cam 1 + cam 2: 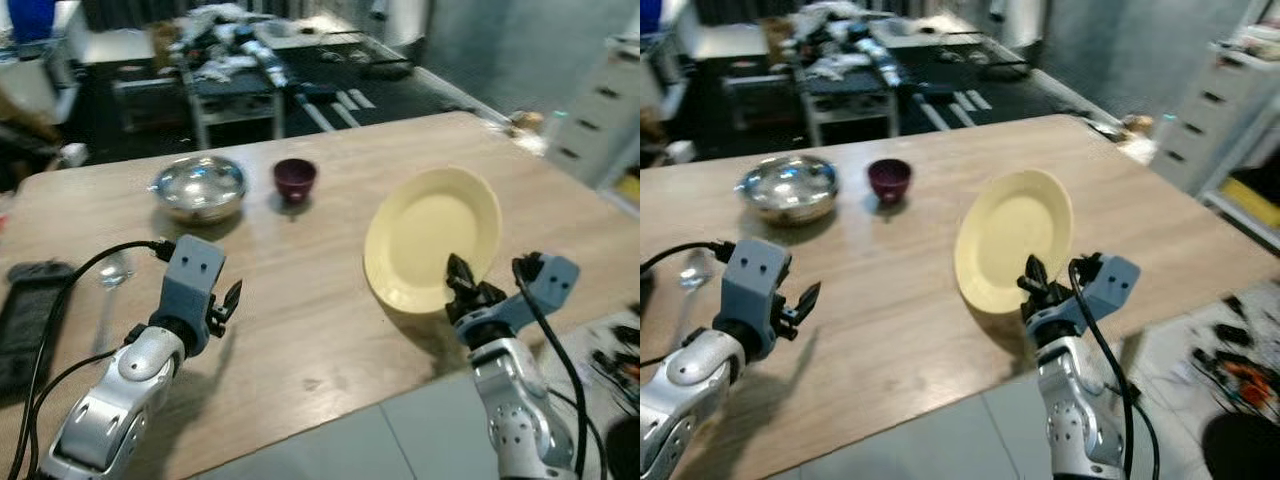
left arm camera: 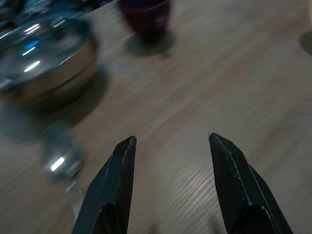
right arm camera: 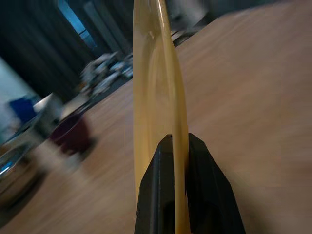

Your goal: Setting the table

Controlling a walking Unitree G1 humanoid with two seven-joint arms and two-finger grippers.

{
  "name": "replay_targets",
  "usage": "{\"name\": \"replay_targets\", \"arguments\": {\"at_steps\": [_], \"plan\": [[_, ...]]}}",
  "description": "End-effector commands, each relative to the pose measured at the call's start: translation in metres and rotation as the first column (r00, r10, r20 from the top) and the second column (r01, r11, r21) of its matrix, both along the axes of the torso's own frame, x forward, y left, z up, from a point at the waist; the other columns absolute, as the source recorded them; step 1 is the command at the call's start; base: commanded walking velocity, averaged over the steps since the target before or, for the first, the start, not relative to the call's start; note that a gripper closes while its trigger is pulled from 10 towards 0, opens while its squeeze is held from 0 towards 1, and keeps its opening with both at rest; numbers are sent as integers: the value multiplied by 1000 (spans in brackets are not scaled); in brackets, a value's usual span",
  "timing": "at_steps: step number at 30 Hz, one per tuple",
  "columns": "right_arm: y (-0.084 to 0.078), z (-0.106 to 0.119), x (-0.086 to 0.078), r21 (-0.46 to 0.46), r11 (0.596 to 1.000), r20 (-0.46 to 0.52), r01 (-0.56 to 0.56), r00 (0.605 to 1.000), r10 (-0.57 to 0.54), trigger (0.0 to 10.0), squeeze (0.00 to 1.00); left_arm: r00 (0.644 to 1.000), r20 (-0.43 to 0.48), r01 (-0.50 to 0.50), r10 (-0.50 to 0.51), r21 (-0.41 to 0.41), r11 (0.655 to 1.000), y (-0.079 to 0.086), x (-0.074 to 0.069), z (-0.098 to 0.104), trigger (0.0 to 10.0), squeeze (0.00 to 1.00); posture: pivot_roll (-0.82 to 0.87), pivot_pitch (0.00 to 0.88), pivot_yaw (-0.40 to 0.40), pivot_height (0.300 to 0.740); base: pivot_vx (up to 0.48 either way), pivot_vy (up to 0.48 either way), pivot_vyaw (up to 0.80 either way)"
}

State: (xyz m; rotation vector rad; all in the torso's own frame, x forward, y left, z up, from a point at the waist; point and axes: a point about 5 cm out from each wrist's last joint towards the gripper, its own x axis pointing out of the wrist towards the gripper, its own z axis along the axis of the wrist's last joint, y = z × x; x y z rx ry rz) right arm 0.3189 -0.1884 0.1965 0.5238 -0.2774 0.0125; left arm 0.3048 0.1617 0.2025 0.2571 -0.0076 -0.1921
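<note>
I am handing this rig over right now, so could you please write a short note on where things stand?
Right gripper: shut on the near rim of the round pale yellow plate, which is tilted above the wooden table, near its right side.
Left gripper: open, holding nothing, over the table's near left part.
Shiny steel bowl and small dark maroon cup stand side by side, apart, towards the far edge. A metal spoon lies left of the left gripper.
Done: plate picked up.
Left: set the plate flat, then probably arrange the rest.
</note>
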Motion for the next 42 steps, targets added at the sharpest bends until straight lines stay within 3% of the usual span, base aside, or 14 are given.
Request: {"name": "replay_targets", "arguments": {"at_steps": [1, 16, 42], "plan": [[-3, -1, 0, 12, 1000, 1, 27, 1000, -27, 10000, 0, 1000, -3, -5, 5, 18, 1000, 0, 4, -2, 10000, 0, 107, 97, 43, 740, 0, 0, -763], [1, -3, 1, 48, 999, -11, 15, 1000, -14, 10000, 0, 999, 36, 7, -9, 39, 999, -6, 12, -3, 10000, 0, 102, 102, 35, 740, 0, 0, -767], [5, -7, 1, 46, 999, -14, 14, 1000, -13, 10000, 0, 999, 46, 4, -6, 47, 999, -4, 16, -4, 10000, 0, 107, 102, 43, 740, 0, 0, -764]]}}
